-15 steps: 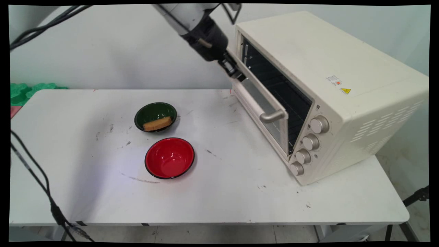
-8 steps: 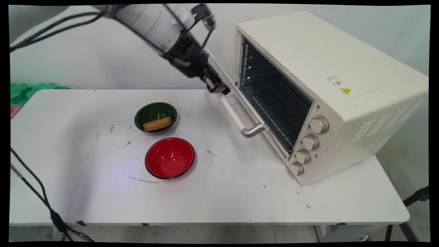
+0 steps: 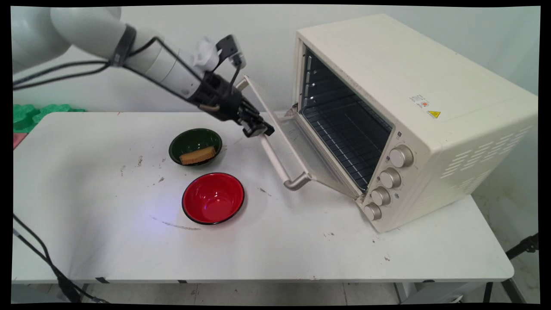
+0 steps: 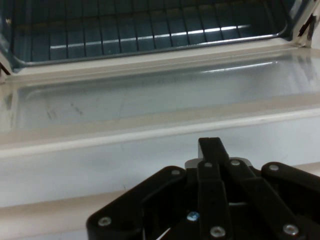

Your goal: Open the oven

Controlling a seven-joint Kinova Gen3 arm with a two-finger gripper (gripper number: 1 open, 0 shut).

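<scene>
A cream toaster oven stands on the right of the table with its door swung down about half-way. My gripper is shut, fingertips pressed together, and rests at the door's upper edge next to the middle of the handle bar. In the hand view the shut gripper lies over the door's rim, with the door glass and the oven's wire rack beyond it. Nothing is held between the fingers.
A dark green bowl with a tan block in it sits left of the door. A red bowl, with nothing in it, stands just in front of that. Green foam lies off the table's far left corner.
The oven door has swung from partly open further down, still at a slant. My gripper has moved down and to the left along with the door's top edge.
</scene>
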